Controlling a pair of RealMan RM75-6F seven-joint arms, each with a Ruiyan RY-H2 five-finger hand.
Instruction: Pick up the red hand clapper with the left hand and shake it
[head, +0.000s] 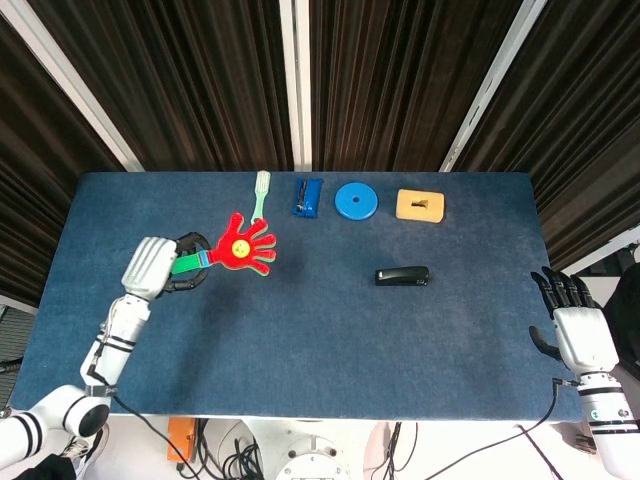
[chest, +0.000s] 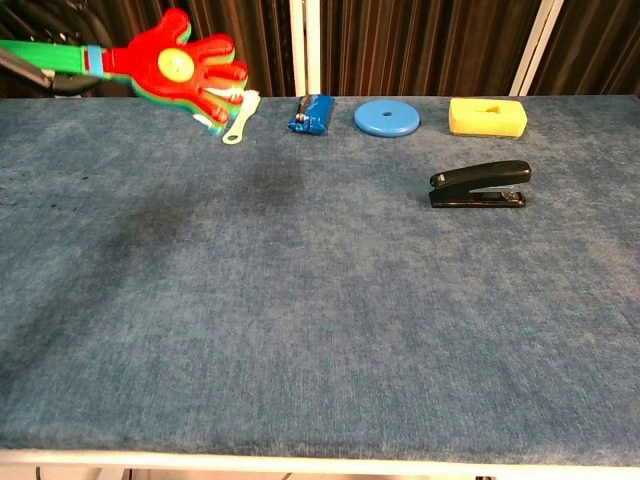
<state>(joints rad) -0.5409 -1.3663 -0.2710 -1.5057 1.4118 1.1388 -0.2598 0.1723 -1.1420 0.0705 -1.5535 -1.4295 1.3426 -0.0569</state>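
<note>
Red hand clapper (head: 243, 245) sits at the left of the head view, held off the bench (head: 300, 340) by its green handle, its red palm with the yellow disc pointing toward the middle of the frame. The left hand (head: 152, 266) has its fingers (head: 185, 283) clamped around that handle, knuckles up. In the chest view the clapper (chest: 180, 65) shows in the upper left, its tips overlapping the pale green brush (chest: 240, 117) behind it.

Along the far edge of the bench lie the brush, a blue packet (head: 308, 196), a blue disc (head: 356, 201) and a yellow block (head: 420, 205). A black stapler (head: 402, 275) lies right of centre, well apart from them.

The right hand (head: 575, 325) is at the lower right edge, off the bench corner, holding nothing, dark fingers (head: 560, 287) apart and pointing away.
</note>
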